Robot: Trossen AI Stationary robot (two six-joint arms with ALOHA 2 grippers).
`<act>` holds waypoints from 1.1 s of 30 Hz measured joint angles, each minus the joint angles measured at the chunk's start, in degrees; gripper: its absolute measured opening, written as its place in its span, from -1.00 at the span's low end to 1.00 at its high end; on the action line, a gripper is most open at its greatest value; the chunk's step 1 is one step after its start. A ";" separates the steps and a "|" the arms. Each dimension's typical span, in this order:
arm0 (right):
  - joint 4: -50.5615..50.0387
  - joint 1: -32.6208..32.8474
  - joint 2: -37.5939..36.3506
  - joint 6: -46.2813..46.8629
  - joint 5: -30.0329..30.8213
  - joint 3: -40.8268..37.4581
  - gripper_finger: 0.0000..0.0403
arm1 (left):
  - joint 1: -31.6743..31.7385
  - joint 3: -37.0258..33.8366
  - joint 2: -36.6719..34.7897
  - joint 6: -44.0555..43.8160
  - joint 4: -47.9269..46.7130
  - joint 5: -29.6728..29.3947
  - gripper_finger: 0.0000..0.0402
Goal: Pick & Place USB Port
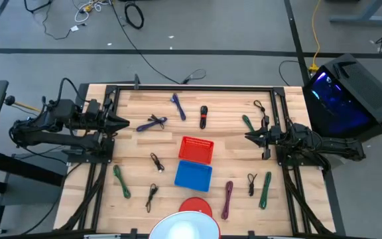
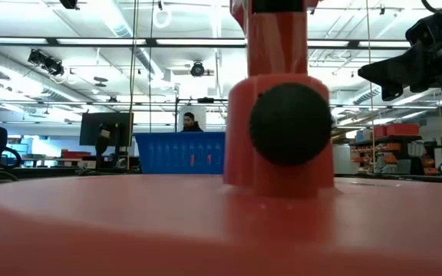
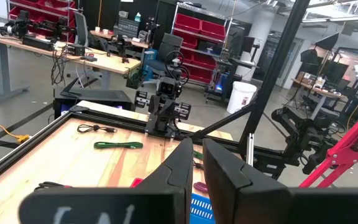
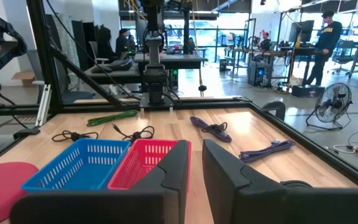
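Several USB cables lie flat on the wooden table (image 1: 131, 149): purple (image 1: 152, 123), black and red (image 1: 203, 117), green (image 1: 247, 122), black (image 1: 156, 162) and others. A red basket (image 1: 196, 149) and a blue basket (image 1: 193, 175) stand at the middle. My left gripper (image 1: 123, 123) hovers at the table's left side, slightly open and empty, and points toward the right; its fingers show in the left wrist view (image 3: 196, 146). My right gripper (image 1: 249, 137) hovers at the right side, slightly open and empty, and points toward the left; its fingers show in the right wrist view (image 4: 196, 144).
A red round base (image 1: 195, 206) with a white disc (image 1: 186, 227) stands at the near edge and fills the low view (image 2: 282, 115). More cables lie near the front: green (image 1: 121, 181), purple (image 1: 227, 199), green (image 1: 264, 189). A black frame (image 1: 191, 87) borders the table. People stand in the room behind.
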 joint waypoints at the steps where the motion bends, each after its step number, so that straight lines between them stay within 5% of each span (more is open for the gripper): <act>1: 0.02 0.00 0.00 0.02 0.00 0.00 -0.75 | 0.02 0.02 0.00 0.02 0.00 0.02 -0.79; 18: 0.00 -0.01 0.00 0.02 0.00 0.00 -0.75 | 0.00 0.02 -0.02 -0.83 0.34 0.00 -0.79; 27: 0.01 0.00 0.00 0.01 -0.01 0.00 -0.75 | 0.02 0.02 0.00 -2.46 8.74 -0.23 -0.79; 33: 3.81 -0.02 0.00 -0.65 6.15 0.00 -0.75 | 0.02 0.02 0.00 -0.60 11.59 -8.22 -0.79</act>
